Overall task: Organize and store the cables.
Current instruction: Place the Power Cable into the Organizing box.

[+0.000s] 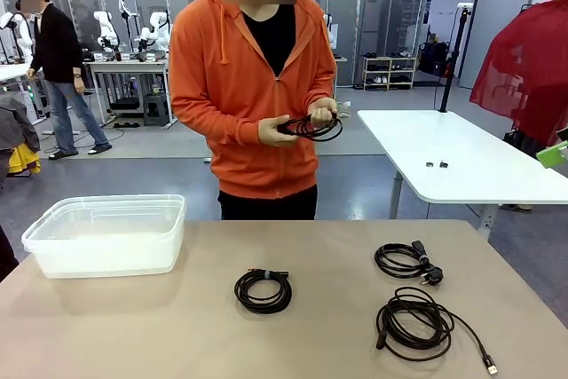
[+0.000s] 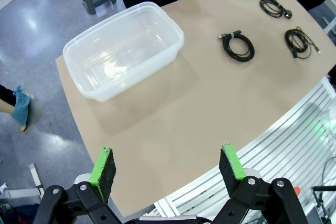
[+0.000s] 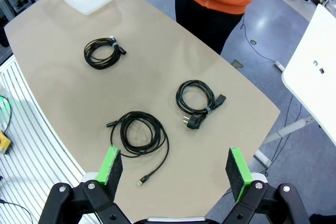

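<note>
Left end effector [image 2: 166, 149], right end effector [image 3: 174, 151] — spread wide, facing table [image 2: 210, 108]

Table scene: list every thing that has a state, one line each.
tub: upright, no lid, empty.
banded cable: coiled, lying flat on the table.
plug cable: coiled, lying flat.
loose cable: slackly coiled, one end trailing.
held cable: coiled, in the person's hands, off the table.
left gripper: open, holding nothing.
right gripper: open, holding nothing.
</note>
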